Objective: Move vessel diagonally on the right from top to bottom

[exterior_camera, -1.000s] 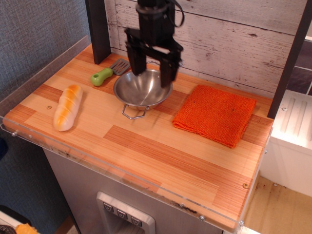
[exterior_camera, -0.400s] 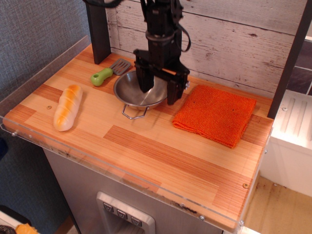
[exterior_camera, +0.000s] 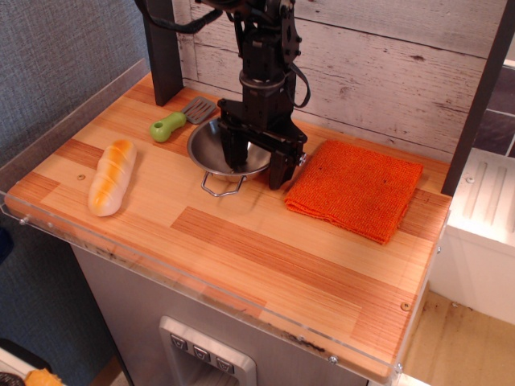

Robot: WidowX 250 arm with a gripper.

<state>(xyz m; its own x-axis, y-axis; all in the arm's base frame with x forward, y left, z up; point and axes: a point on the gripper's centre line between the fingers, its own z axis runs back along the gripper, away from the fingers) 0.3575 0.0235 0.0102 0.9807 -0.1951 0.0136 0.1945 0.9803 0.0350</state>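
Two fingers (exterior_camera: 257, 165) of mine stand apart, straddling the right rim of the vessel (exterior_camera: 228, 151), one inside the bowl, one outside by the cloth (exterior_camera: 354, 189). It sits far on the surface (exterior_camera: 265, 257). I judge it light, stiff, slippery; the thin rim is my hold.

A mock kitchen: wooden counter (exterior_camera: 265, 257), whitewashed plank wall (exterior_camera: 386, 64), bread loaf (exterior_camera: 111, 175), spatula (exterior_camera: 179, 119)

A round shiny steel pot (exterior_camera: 211, 148) sits upright, its right rim between the two black fingers (exterior_camera: 232, 153), a thin wire loop handle sticking out in front
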